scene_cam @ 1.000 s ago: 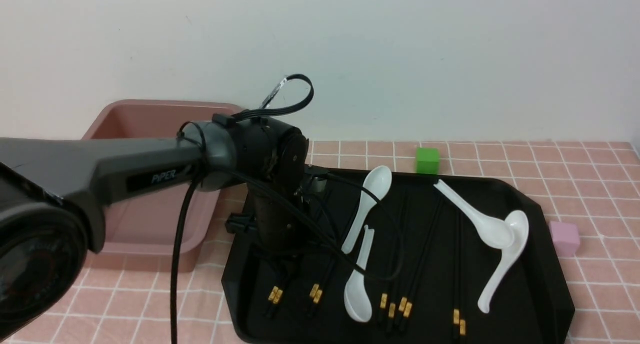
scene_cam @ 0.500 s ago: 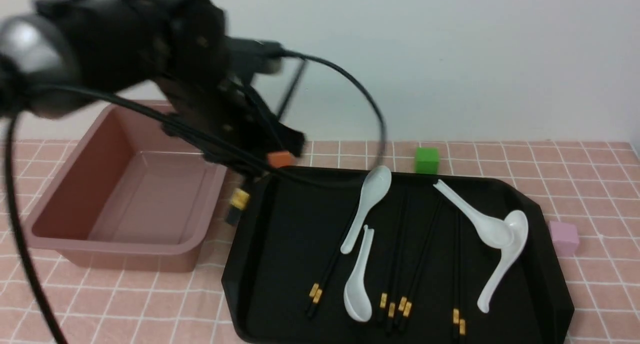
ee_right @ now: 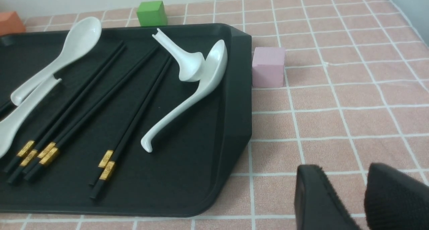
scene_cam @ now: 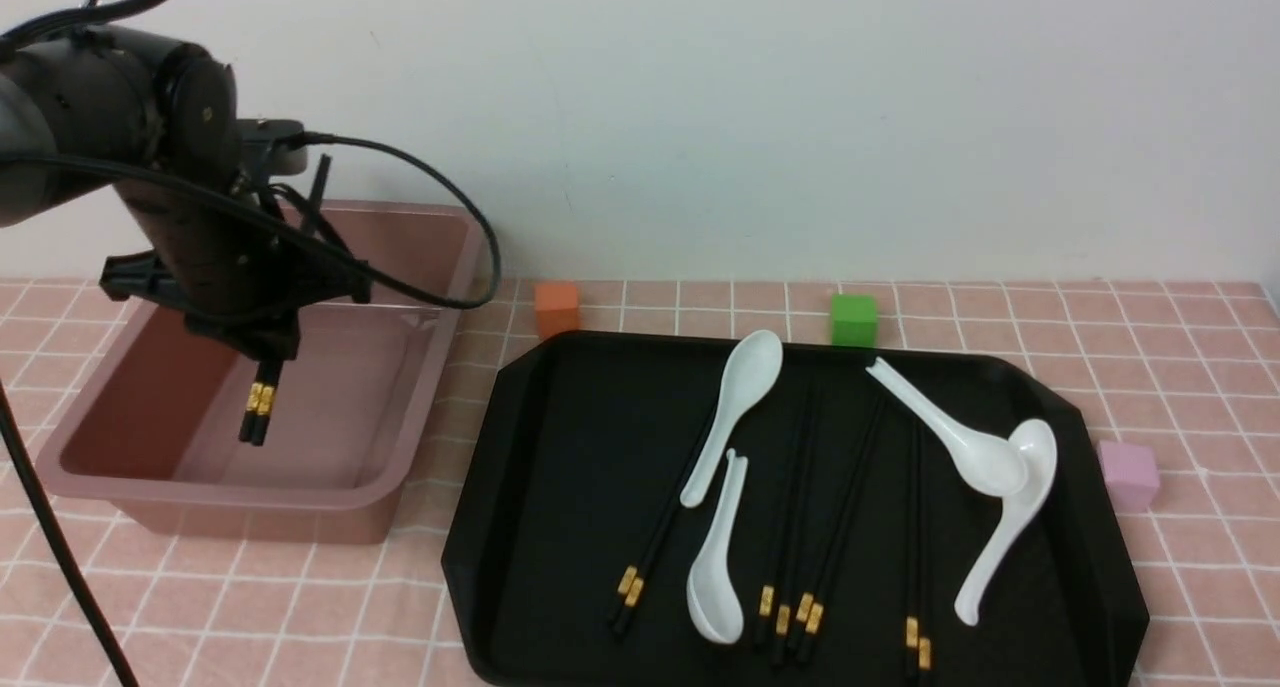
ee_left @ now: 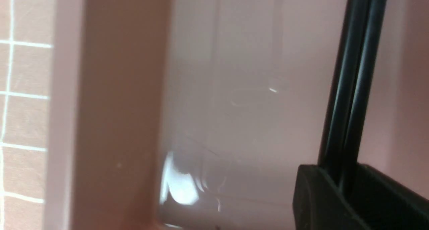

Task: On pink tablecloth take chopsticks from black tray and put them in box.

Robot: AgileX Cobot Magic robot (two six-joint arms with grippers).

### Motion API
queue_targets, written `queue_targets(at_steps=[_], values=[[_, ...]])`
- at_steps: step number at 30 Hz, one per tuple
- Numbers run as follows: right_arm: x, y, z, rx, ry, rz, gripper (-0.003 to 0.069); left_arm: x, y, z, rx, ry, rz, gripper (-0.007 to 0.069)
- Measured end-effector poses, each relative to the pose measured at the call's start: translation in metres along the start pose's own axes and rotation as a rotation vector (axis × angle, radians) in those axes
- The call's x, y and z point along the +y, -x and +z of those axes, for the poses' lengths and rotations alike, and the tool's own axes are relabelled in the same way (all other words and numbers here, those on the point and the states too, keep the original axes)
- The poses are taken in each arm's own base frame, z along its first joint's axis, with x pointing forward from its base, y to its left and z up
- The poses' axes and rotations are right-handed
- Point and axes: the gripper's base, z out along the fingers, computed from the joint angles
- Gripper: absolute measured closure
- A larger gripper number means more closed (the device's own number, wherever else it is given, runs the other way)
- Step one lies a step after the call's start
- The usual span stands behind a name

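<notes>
Chopsticks [scene_cam: 258, 413], one pair: pinched side by side in left gripper [scene_cam: 266, 350], steeply upright, gold-banded thick ends down, thin ends sticking up above the wrist; hanging inside the mouth of the box [scene_cam: 330, 494], over its left half; contact with the box floor not discernible

Left gripper: clamped on that pair; in left wrist view, two black sticks [ee_left: 352, 82] running up from between the fingers [ee_left: 311, 196] against the box's inner wall

Box: open, nothing visible on its floor; sitting on tablecloth [scene_cam: 1180, 367] just left of the tray [scene_cam: 560, 447], far side near the wall

Loose chopsticks [scene_cam: 845, 507]: lying flat on tray, gold ends toward the robot; one pair left of centre beside the spoons, a bunch of four in the middle, one pair further right

Spoons [scene_cam: 745, 382], white, four: two left of centre lying almost end to end, two at the right overlapping at the bowls

Orange cube [scene_cam: 556, 308] and green cube [scene_cam: 854, 319]: on cloth just behind tray; pale purple cube [scene_cam: 1129, 475] just off its right edge

Right gripper [ee_right: 365, 196]: low over bare cloth, near the tray's right side; fingers partly open, nothing between them
</notes>
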Motion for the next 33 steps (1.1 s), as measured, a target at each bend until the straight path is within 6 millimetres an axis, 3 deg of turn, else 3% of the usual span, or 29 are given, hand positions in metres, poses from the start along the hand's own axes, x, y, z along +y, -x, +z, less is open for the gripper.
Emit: queue_targets(at_steps=[4, 8, 10, 13, 16, 19, 20, 21, 23, 25, 29, 31, 33], values=[[0.000, 0.000, 0.000, 0.000, 0.000, 0.000, 0.0419, 0.003, 0.001, 0.002, 0.000, 0.005, -0.004, 0.0484], [0.000, 0.000, 0.000, 0.000, 0.000, 0.000, 0.0419, 0.003, 0.000, 0.002, 0.011, 0.007, -0.006, 0.0405], [0.000, 0.000, 0.000, 0.000, 0.000, 0.000, 0.0419, 0.005, -0.003, 0.000, 0.038, 0.017, -0.006, 0.0315], [0.000, 0.000, 0.000, 0.000, 0.000, 0.000, 0.0419, 0.006, -0.004, -0.013, 0.043, 0.020, -0.011, 0.0254], [0.000, 0.000, 0.000, 0.000, 0.000, 0.001, 0.0419, 0.009, -0.004, -0.046, -0.021, -0.005, -0.027, 0.0254], [0.000, 0.000, 0.000, 0.000, 0.000, 0.001, 0.0419, 0.016, -0.014, -0.101, -0.144, -0.051, -0.050, 0.0336], [0.000, 0.000, 0.000, 0.000, 0.000, 0.001, 0.0419, 0.018, -0.019, -0.115, -0.182, -0.062, -0.053, 0.0379], [0.000, 0.000, 0.000, 0.000, 0.000, 0.001, 0.0419, 0.019, -0.022, -0.117, -0.185, -0.063, -0.052, 0.0388], [0.000, 0.000, 0.000, 0.000, 0.000, 0.001, 0.0419, 0.028, -0.047, -0.158, -0.316, -0.106, -0.064, 0.0512], [0.000, 0.000, 0.000, 0.000, 0.000, 0.001, 0.0419, 0.033, -0.070, -0.173, -0.383, -0.139, -0.075, 0.0596], [0.000, 0.000, 0.000, 0.000, 0.000, 0.001, 0.0419, 0.042, -0.124, -0.185, -0.497, -0.213, -0.107, 0.0638], [0.000, 0.000, 0.000, 0.000, 0.000, 0.001, 0.0419, 0.044, -0.142, -0.176, -0.502, -0.228, -0.118, 0.0638], [0.000, 0.000, 0.000, 0.000, 0.000, 0.001, 0.0419, 0.048, -0.175, -0.171, -0.572, -0.273, -0.146, 0.0638]])
